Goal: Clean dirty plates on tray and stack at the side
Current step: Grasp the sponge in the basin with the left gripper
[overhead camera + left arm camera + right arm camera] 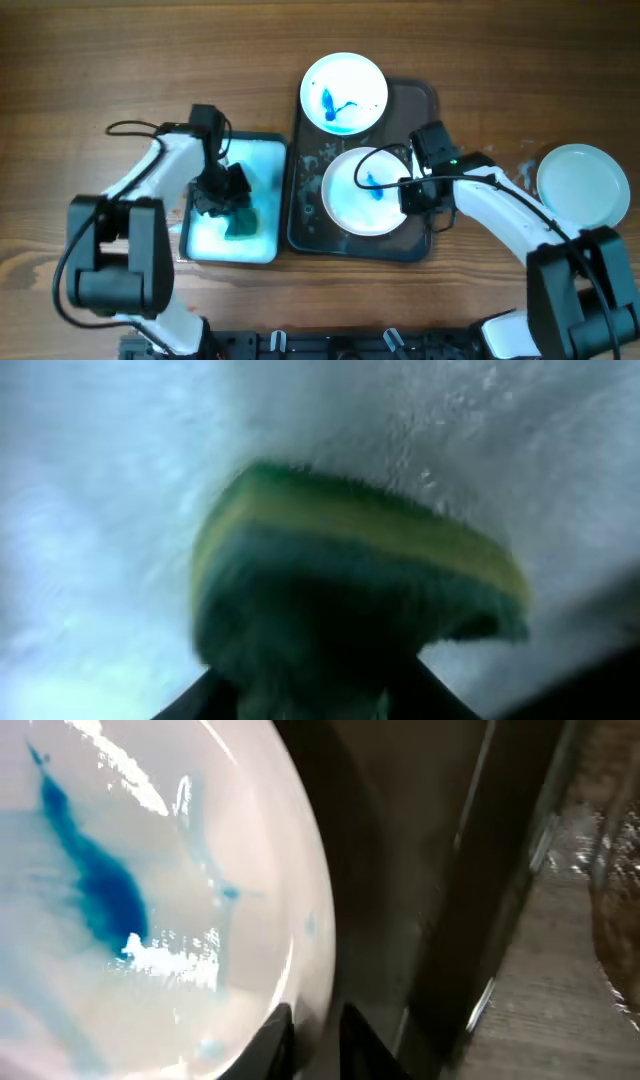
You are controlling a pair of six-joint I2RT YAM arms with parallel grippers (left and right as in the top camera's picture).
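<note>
Plate [352, 205] on tray [303, 218] — right gripper [412, 195] low, pinching its rim | left gripper [222, 196] pointed down, pinching sponge [241, 223]

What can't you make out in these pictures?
Left wrist view: blur smears the green-and-yellow sponge; whether the left gripper holds it is unclear.
Right wrist view: the blue-smeared round white plate is cut off by the frame edge.
Overhead: the right gripper hides its own fingertips.

A brown wood-grain tabletop [100, 60] is filling the overhead view, its grain running sideways. Soft, even light is falling on it, glinting off a wet patch [518, 172].
</note>
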